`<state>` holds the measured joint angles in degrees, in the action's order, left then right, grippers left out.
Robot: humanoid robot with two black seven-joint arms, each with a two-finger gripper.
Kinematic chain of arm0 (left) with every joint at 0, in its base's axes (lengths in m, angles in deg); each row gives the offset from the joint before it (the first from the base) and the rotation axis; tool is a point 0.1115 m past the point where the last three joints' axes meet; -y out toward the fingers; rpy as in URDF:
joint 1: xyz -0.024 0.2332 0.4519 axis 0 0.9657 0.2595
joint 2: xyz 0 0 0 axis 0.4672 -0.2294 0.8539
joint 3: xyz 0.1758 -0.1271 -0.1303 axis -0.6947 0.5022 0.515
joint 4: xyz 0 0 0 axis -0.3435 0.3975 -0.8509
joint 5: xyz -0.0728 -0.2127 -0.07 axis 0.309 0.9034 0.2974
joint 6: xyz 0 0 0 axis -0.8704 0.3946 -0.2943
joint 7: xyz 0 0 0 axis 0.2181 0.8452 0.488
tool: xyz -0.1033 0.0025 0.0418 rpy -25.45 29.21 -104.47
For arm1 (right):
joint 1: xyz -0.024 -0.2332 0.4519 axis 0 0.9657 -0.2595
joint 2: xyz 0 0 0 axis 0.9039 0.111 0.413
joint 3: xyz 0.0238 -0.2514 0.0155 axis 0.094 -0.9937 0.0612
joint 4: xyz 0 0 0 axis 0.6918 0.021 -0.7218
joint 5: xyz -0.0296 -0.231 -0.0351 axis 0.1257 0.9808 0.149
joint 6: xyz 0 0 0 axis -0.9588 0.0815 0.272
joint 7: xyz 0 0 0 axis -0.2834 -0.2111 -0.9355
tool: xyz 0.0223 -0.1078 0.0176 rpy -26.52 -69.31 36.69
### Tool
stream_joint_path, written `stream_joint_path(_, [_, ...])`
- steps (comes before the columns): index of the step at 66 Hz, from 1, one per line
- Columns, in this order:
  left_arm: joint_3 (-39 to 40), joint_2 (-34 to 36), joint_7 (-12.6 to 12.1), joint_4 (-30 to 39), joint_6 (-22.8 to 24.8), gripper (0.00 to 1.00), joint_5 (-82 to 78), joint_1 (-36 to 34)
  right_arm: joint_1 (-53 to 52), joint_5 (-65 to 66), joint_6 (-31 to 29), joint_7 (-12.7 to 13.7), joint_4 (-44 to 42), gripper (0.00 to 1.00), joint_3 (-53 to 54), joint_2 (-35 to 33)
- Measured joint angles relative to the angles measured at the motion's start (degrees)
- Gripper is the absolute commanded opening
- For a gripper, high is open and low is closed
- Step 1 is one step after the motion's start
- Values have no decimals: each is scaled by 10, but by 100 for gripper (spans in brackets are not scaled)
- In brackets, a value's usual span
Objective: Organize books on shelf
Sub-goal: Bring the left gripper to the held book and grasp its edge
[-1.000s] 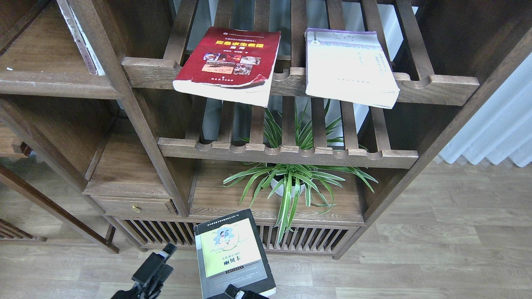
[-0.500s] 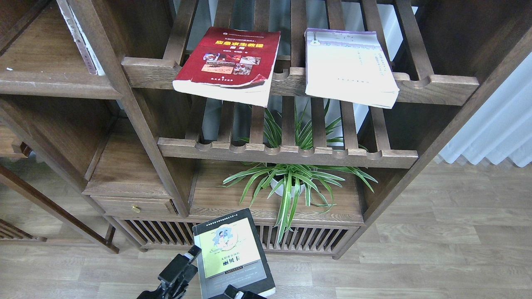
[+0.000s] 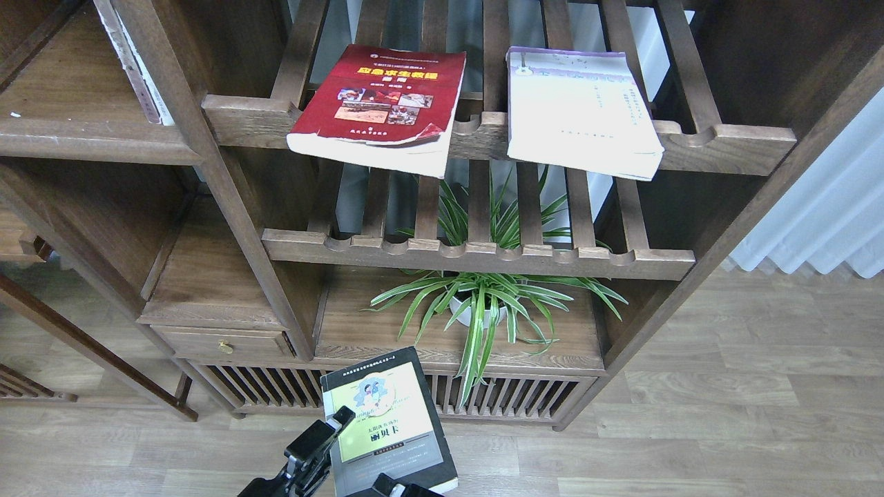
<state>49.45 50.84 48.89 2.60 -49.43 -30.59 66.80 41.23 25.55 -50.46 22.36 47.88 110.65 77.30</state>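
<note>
The red book (image 3: 378, 103) and white book (image 3: 579, 110) lay on the slatted rack, far above both grippers. The dark-grey book (image 3: 387, 424), long axis running away from the robot, sat just right of the left gripper (image 3: 330, 431), which touched its edge, and just above the right gripper (image 3: 387, 485); neither's jaw state could be told. Its Chinese title was too small to read.

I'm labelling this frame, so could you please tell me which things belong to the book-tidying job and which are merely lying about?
Job:
red book
white book
dark-grey book
solid shelf board
left gripper
right gripper

Lying about:
potted plant
small drawer
curtain
</note>
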Motion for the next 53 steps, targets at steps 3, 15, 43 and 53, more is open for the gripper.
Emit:
stream_joint_path(3, [-1,0,0,-1,0,8,0,-1,0,0,0,0,0,7,0,0])
stream_joint_path(15, [-3,0,0,-2,0,6,0,-4,0,0,0,0,0,7,0,0])
stream_joint_path(43, [-18,32,-3,4,0,6,-3,-1,-1,-1,0,-4,-3,8,13,0])
stream_joint_path(53, [-18,45,-3,6,0,6,-4,2,-1,-1,0,-4,-3,8,17,0])
